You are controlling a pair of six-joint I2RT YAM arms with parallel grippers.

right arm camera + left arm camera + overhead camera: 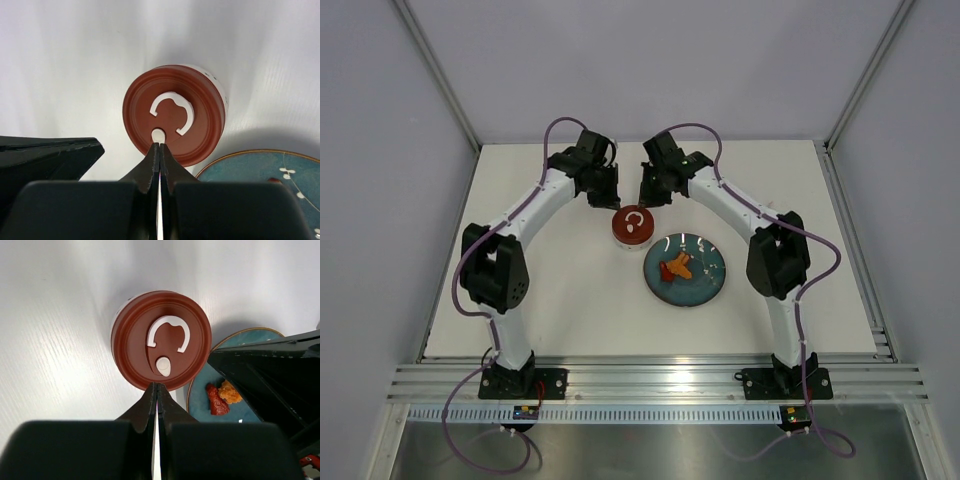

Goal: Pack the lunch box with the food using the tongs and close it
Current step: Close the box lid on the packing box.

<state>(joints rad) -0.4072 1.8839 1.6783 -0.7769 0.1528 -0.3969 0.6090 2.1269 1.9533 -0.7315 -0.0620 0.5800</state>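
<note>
The lunch box (pixel 632 226) stands at mid-table with its red lid (pixel 161 339) on it, the white curled mark facing up. Orange and red food pieces (pixel 677 267) lie on the teal plate (pixel 715 285) just to its right. My left gripper (pixel 605 196) hangs shut and empty over the box's far left side. My right gripper (pixel 648 194) hangs shut and empty over its far right side. In the wrist views each gripper tip (pixel 158 386) (pixel 159 146) sits above the lid's (pixel 172 115) edge. The tongs are out of view.
The plate (pixel 260 167) nearly touches the box. The right arm (pixel 280 375) fills the right of the left wrist view, above the food (pixel 222 395); the left arm (pixel 45 157) shows at the left of the right wrist view. White walls enclose the table.
</note>
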